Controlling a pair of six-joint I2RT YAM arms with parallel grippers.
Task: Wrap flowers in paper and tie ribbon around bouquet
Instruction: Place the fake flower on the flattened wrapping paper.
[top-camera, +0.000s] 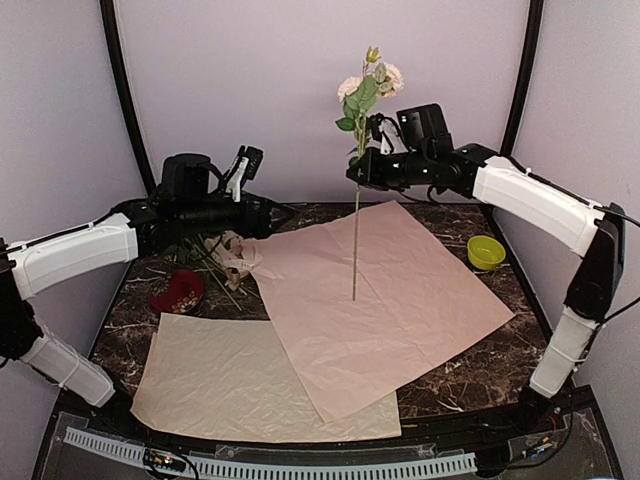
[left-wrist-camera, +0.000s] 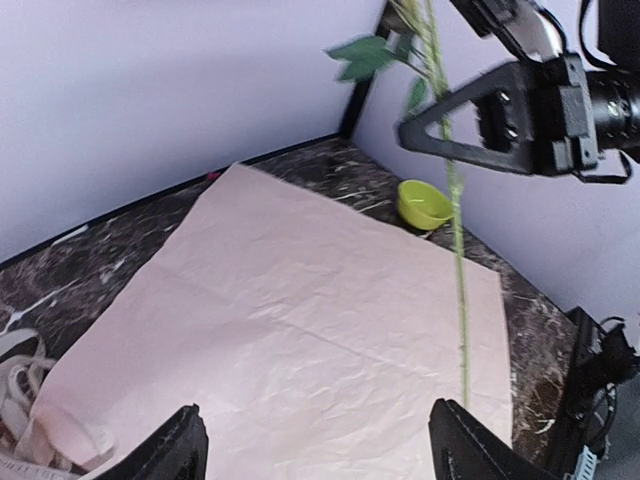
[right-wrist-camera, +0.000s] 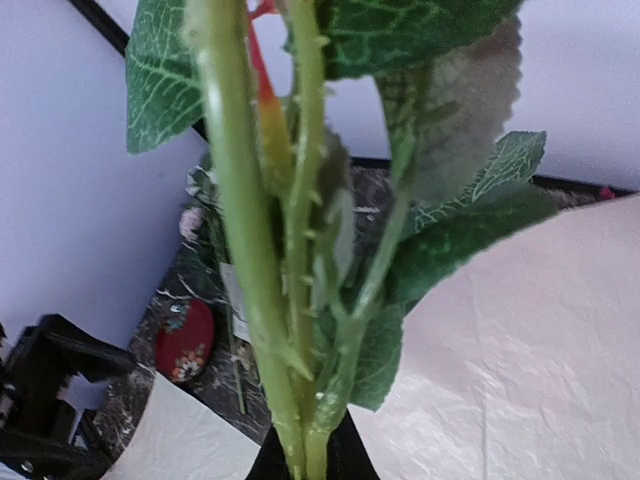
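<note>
One spray of flowers held upright over the paper

Reaching in from the upper right, the right tool (top-camera: 362, 170) is clenched on the thin green stem of the flowers (top-camera: 368, 85). Their cream and pink heads stand at the top centre of the overhead view and the stem hangs straight down. Its lower tip is over the middle of the pink paper (top-camera: 400, 300); whether it touches the sheet cannot be told. The paper lies flat and slanted on the dark marbled desk (top-camera: 470, 375), its lower corner overlapping a cream sheet (top-camera: 220, 380) at lower left. At centre left the left tool (top-camera: 270, 213) is released, its fingers (left-wrist-camera: 185, 445) wide apart with nothing between them, above other stems (top-camera: 205, 255) and a pale ribbon tangle (top-camera: 235, 262). A green bowl (top-camera: 486, 251) stands at the right, near the paper's corner.
</note>
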